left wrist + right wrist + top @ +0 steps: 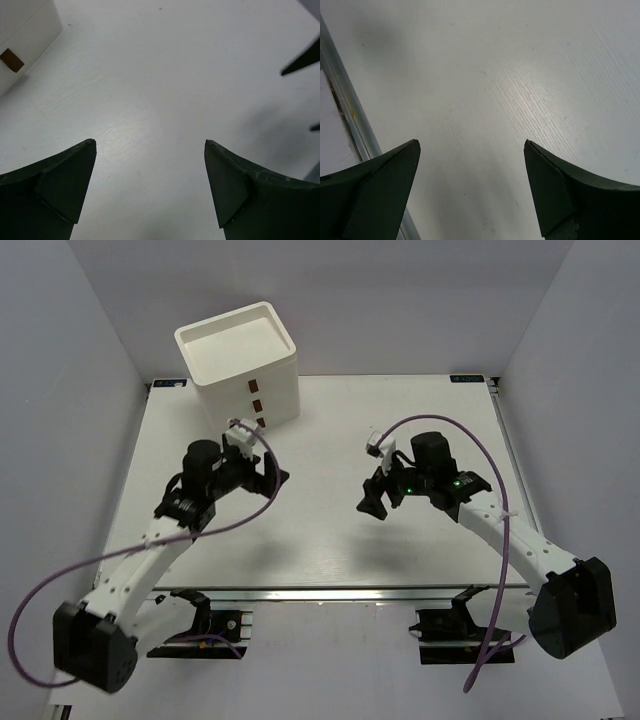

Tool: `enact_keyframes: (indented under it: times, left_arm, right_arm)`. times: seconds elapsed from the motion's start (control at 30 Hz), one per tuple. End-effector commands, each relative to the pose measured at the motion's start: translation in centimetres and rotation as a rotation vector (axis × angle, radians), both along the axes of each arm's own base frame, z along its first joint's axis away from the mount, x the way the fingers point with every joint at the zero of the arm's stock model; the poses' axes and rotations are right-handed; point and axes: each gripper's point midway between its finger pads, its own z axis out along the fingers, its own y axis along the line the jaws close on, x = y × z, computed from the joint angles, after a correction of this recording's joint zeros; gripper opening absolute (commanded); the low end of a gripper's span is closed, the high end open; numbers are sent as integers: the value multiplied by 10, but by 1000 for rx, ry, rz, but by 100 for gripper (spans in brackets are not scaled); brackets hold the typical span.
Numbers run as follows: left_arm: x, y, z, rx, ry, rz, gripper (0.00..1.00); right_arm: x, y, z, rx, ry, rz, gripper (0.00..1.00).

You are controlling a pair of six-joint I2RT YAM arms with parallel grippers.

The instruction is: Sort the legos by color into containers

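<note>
The left claw (150,144) gapes wide over the white counter (175,65), with the drawer unit (27,25) and its brown handle (11,60) at upper left.

No legible txt, labels or nos. anywhere.

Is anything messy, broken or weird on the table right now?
Nothing looks spilled or broken. The white drawer unit stands upright at the far left of the table, turned a bit crooked to the edge, drawers shut. The left gripper and right gripper are open and empty. One odd thing: no legos show anywhere.
</note>
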Motion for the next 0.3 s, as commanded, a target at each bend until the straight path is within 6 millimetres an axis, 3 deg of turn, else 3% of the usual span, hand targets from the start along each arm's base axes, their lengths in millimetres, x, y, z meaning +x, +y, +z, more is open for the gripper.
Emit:
enact_keyframes:
  times: [0.0, 0.1, 0.2, 0.27]
  left_arm:
    - [-55, 1, -2, -48, -11, -104, 98]
    - [-73, 13, 3, -37, -108, -98, 98]
    - [-78, 19, 21, -44, -181, -82, 98]
    - [-77, 22, 21, -41, -198, -65, 98]
  right_arm:
    - [29, -1, 31, 77, -21, -150, 89]
    - [41, -10, 29, 85, -19, -227, 89]
    - [43, -16, 27, 100, -25, -253, 88]
    - [49, -22, 31, 120, -56, -276, 89]
